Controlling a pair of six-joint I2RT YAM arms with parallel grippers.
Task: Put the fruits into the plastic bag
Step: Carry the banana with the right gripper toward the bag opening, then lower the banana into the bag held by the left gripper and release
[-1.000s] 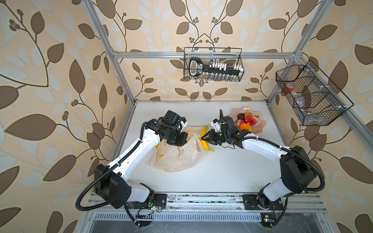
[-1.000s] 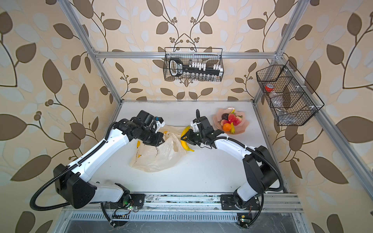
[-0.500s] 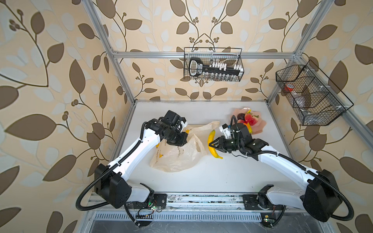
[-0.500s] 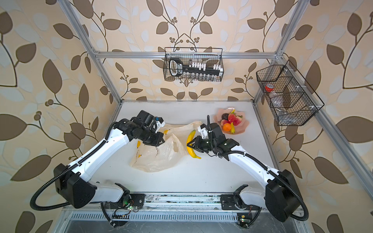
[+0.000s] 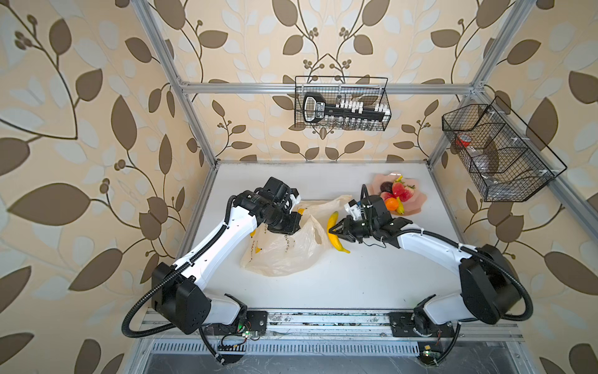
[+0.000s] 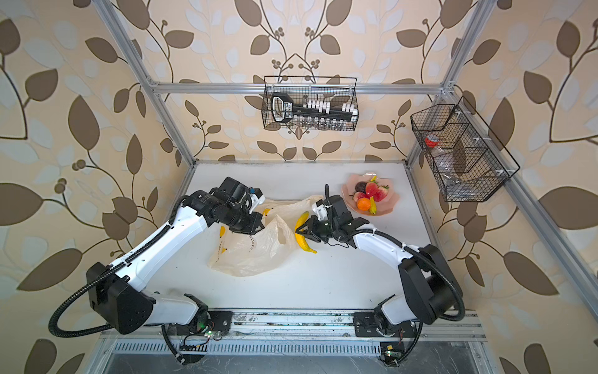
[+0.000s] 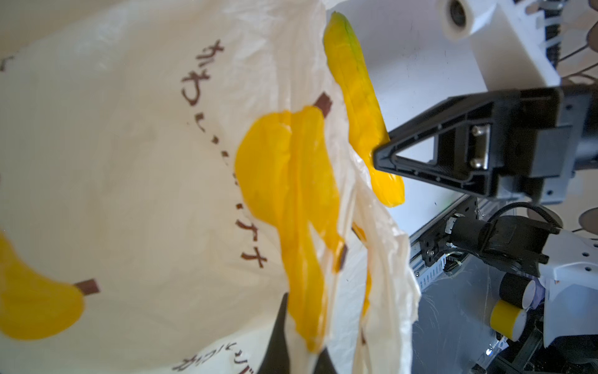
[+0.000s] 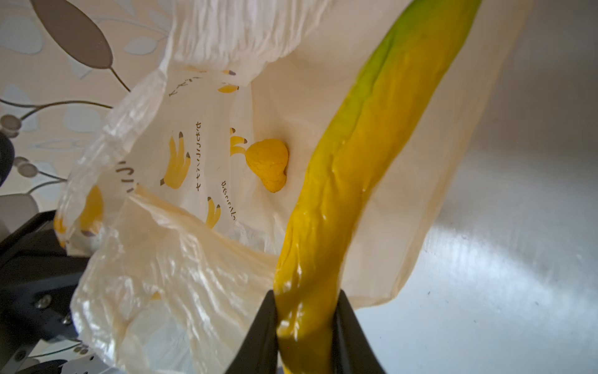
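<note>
While tight on plastic bag (image 5: 281, 255) rim, left pincer (image 7: 299, 356); right pincer (image 5: 333, 230) narrow around banana (image 5: 333, 219), just beside the open mouth.

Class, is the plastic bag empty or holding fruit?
Holding fruit: the right wrist view shows a yellow pear lying inside the plastic bag.

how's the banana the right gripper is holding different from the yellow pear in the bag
The banana is long, curved and green at one end; the pear is short, lumpy and all yellow. The banana is clamped in the right gripper, outside the plastic bag by its opening; the pear lies loose inside the bag. Both are yellow toy fruits.
</note>
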